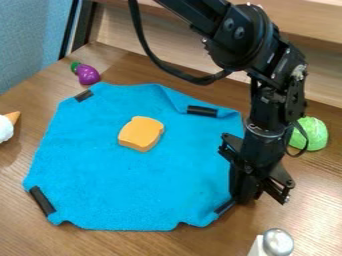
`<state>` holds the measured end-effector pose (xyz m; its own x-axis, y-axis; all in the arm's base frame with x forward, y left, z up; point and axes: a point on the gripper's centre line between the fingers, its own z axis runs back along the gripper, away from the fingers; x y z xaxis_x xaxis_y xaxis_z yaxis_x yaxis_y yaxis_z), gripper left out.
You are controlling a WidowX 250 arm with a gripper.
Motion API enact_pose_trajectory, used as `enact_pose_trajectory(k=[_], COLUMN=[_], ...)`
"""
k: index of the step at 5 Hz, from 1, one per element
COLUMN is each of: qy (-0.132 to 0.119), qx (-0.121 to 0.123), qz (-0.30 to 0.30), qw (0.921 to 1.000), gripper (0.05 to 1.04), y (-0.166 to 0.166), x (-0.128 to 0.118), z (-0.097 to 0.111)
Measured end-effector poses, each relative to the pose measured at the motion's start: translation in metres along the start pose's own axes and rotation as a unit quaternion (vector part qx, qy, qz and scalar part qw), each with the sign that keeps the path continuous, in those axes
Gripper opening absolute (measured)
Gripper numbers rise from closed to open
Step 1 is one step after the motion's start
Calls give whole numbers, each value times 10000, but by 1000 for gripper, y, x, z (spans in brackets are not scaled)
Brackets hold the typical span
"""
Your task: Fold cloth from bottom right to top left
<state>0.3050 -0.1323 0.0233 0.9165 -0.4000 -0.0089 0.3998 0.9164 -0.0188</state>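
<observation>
I see the cloth point(133, 185), bright blue, a dark strip point(202, 111) at each of its four corners. It lies unfolded on the counter point(80, 245), mostly flat, slightly rumpled along the side facing the counter's back edge.

Plain blue cloth point(127, 185), 4 black strips.

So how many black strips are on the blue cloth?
4: one strip at the cloth's top left, one top right, one bottom left, one bottom right beside the end effector, which could hide more.
</observation>
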Motion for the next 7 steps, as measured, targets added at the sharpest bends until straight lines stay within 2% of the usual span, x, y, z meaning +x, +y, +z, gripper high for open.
enact_pose_trajectory(k=[1,3,4,5,6,7], qy=[45,-6,-306,-664,-812,-994], qx=[-2,-81,-68,26,35,99], qz=[53,115,363,864,1176,1700], qw=[10000,9999,9988,9940,9897,9804], gripper=[59,49,49,49,49,49], y=[2,8,30,72,98,135], x=[0,13,30,32,26,4], z=[0,6,24,54,66,85])
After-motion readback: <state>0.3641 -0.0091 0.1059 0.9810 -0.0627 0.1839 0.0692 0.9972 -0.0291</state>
